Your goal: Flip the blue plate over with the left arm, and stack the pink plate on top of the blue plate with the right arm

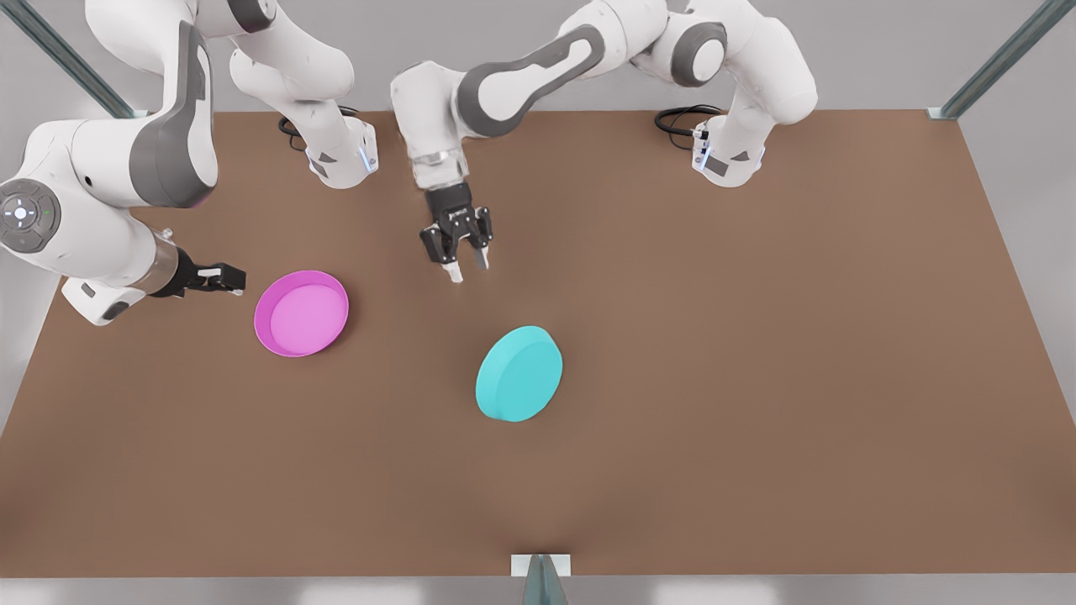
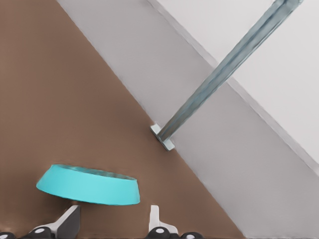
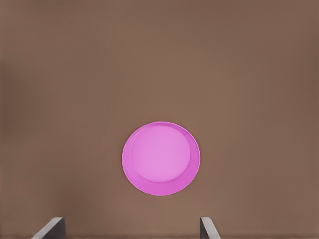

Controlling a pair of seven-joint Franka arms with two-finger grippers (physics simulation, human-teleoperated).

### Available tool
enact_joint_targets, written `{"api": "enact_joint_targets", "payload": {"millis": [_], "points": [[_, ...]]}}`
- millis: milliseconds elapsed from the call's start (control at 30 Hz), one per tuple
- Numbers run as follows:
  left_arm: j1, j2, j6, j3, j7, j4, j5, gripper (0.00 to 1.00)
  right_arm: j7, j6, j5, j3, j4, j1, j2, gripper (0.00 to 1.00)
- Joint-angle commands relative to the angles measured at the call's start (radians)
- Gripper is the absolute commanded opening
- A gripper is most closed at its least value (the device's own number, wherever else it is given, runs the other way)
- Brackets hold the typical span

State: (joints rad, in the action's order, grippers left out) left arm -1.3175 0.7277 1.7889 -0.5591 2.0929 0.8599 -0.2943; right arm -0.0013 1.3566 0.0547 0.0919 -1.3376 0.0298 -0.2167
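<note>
We see the pink plate point(image 1: 301, 313) on the counter point(image 1: 756, 378) toward the front view's left, the blue plate point(image 1: 519, 374) right of it and nearer. The left end effector point(image 1: 466, 270) hangs beyond the blue plate; the right end effector point(image 1: 233, 280) sits just left of the pink plate.

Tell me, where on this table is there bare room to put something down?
Most of the brown table is bare: everything toward the front view's right of the blue plate, and the near strip. Busier: around the pink plate, right gripper and left gripper.

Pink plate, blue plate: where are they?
pink plate point(image 1: 303, 315), front view, on its flat inner floor, open side up.
blue plate point(image 1: 521, 371), front view, on its flat base, which faces up.
</note>
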Motion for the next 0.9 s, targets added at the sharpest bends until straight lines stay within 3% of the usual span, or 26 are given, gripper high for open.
{"api": "enact_joint_targets", "payload": {"millis": [0,67,100,200,233,267,300,333,367,500,633,767,867], "points": [[0.156,-0.215,-0.317,-0.005,-0.806,0.028,0.506,0.74,-0.003,-0.001,-0.006,0.000,0.000,-0.001,-0.003,1.00],[0.392,-0.252,-0.620,-0.045,-1.598,0.025,0.517,0.75,-0.002,-0.001,-0.006,0.000,0.000,-0.001,-0.004,1.00],[0.452,-0.251,-0.658,-0.128,-1.833,0.030,0.517,0.75,-0.002,-0.001,-0.006,0.000,0.000,-0.001,-0.004,1.00],[0.590,-0.246,-0.667,-0.183,-2.053,0.093,0.524,0.77,-0.003,-0.001,-0.006,0.000,0.000,-0.001,-0.007,1.00],[0.648,-0.254,-0.697,-0.142,-2.039,0.099,0.529,1.00,-0.003,-0.001,-0.006,0.000,0.000,-0.001,-0.006,1.00],[0.794,-0.294,-0.697,0.040,-2.035,0.136,0.521,1.00,-0.003,-0.001,-0.006,-0.001,0.000,-0.001,-0.006,1.00],[1.065,-0.324,-0.642,0.404,-2.036,0.149,0.462,1.00,-0.003,-0.001,-0.006,-0.001,0.001,-0.001,-0.006,1.00],[1.218,-0.428,-0.444,0.634,-2.022,0.359,0.324,1.00,-0.003,-0.001,-0.006,0.000,0.001,-0.001,-0.006,1.00],[1.290,-0.530,-0.226,0.755,-1.955,0.569,0.224,1.00,-0.003,-0.001,-0.006,-0.001,0.001,-0.001,-0.006,1.00],[1.291,-0.501,-0.305,0.683,-1.932,0.476,0.334,1.00,-0.002,-0.001,-0.006,-0.001,0.001,-0.001,-0.006,1.00],[1.282,-0.502,-0.350,0.683,-1.927,0.458,0.330,1.00,0.004,0.012,0.004,-0.003,-0.029,-0.001,-0.004,1.00],[1.279,-0.496,-0.390,0.676,-2.003,0.452,0.339,1.00,-0.066,0.387,0.010,-0.004,-0.577,0.142,0.206,1.00],[1.284,-0.493,-0.394,0.676,-1.982,0.452,0.346,1.00,-0.066,0.531,-0.006,-0.004,-0.670,0.176,0.163,1.00]]}}
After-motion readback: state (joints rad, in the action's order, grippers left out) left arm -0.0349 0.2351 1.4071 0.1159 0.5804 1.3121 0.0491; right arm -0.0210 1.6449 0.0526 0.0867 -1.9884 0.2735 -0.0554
